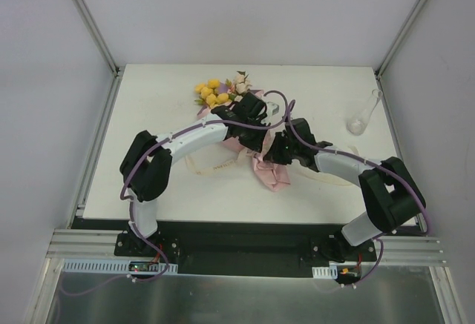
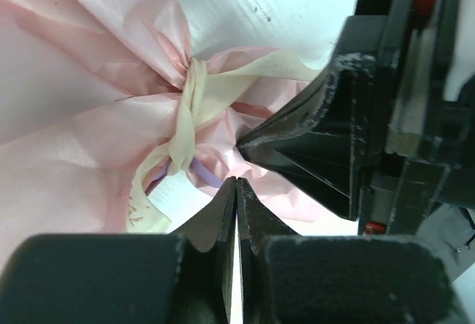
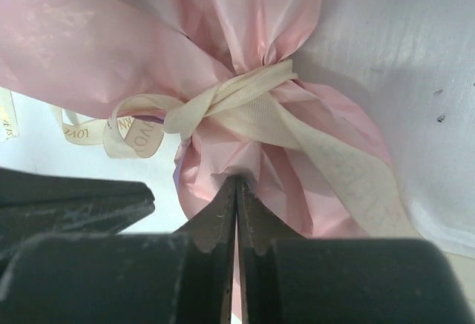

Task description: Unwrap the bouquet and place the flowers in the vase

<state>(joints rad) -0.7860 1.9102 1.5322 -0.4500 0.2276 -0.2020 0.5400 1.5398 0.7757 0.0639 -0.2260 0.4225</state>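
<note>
The left gripper (image 2: 236, 190) and right gripper (image 3: 236, 187) are being held clenched, tips at the ribbon (image 3: 245, 94) knot; whether anything is pinched cannot be told. The bouquet (image 1: 269, 174) is lying on the table (image 1: 148, 116), wrapped and tied, so unwrapping is only being begun; the vase (image 1: 362, 116) is standing empty, well apart. The knot is being shown by the wrist views only, the flowers (image 1: 214, 94) and vase from above only.

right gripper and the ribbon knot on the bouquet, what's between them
Only bunched pink wrapping paper, seen in the right wrist view: the shut right gripper sits just short of the cream ribbon knot.
</note>
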